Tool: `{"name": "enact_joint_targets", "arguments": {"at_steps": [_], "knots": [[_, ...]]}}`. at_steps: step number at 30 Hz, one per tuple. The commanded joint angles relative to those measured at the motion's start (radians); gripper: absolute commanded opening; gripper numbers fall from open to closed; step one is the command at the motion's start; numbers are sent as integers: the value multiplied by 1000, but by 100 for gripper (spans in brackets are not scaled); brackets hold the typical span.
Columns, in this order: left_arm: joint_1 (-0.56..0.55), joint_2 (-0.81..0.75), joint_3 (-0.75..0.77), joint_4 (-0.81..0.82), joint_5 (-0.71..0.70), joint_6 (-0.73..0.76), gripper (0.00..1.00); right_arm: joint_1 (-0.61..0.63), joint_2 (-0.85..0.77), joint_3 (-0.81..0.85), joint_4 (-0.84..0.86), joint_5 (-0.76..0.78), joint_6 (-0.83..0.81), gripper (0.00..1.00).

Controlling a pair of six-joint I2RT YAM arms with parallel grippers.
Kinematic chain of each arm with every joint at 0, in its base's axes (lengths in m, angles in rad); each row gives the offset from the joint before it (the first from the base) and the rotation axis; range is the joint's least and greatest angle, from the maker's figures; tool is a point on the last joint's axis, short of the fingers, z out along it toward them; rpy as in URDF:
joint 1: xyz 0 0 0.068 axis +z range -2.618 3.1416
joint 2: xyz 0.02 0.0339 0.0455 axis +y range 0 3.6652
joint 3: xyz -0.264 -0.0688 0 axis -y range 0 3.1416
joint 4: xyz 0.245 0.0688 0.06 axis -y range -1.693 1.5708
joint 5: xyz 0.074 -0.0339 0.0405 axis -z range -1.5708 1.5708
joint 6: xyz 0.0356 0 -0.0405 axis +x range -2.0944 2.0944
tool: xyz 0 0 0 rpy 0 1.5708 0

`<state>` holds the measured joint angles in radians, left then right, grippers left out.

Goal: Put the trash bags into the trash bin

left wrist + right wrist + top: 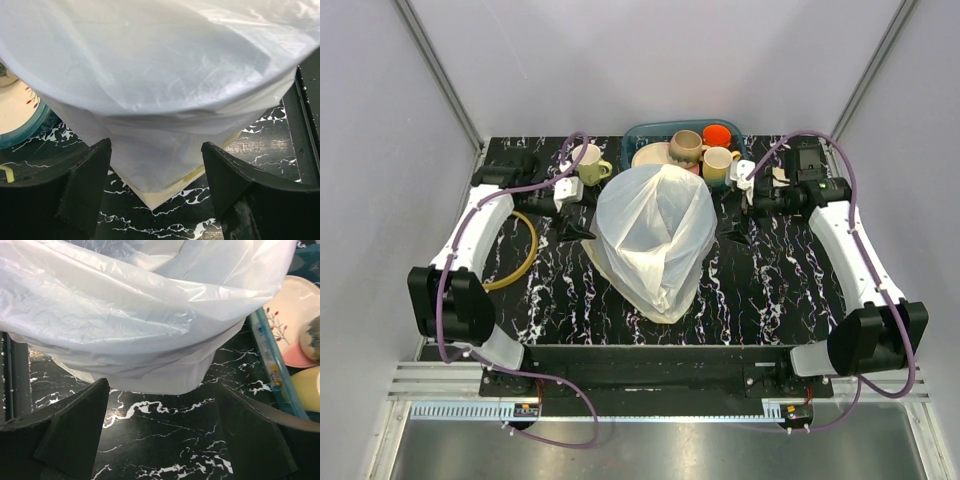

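Big sack point(655, 235) sits ctr of table point(770, 300), ballooned round & taut as if draped over smth. Prob the bin, but I see no blue, only a yellowish edge point(196, 175) showing thru the film low down. Left pincer point(572, 226) is at its 9 o'clock, right pincer point(735, 230) at 3. Both are spread wide, gripping nothing, w/ film just ahead of the tips. I'd guess they flank it to work both sides evenly. Teal basket point(645, 135) w/ mugs point(685, 147) is at 12, yellow hoop point(525, 255) at 8. No legible text; small label point(272, 371) on the basket rim is too blurred.
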<state>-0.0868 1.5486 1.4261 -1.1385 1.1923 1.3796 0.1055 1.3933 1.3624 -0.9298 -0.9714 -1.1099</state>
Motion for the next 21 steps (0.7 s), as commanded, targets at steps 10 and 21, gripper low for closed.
{"name": "enact_joint_targets", "arguments": {"at_steps": [10, 21], "knots": [[-68, -27, -145, 137, -2, -28, 14, 63, 41, -75, 157, -12, 116, 73], [-67, -99, -337, 282, -62, -85, 0, 65, 41, -140, 178, 16, 74, 0]]}}
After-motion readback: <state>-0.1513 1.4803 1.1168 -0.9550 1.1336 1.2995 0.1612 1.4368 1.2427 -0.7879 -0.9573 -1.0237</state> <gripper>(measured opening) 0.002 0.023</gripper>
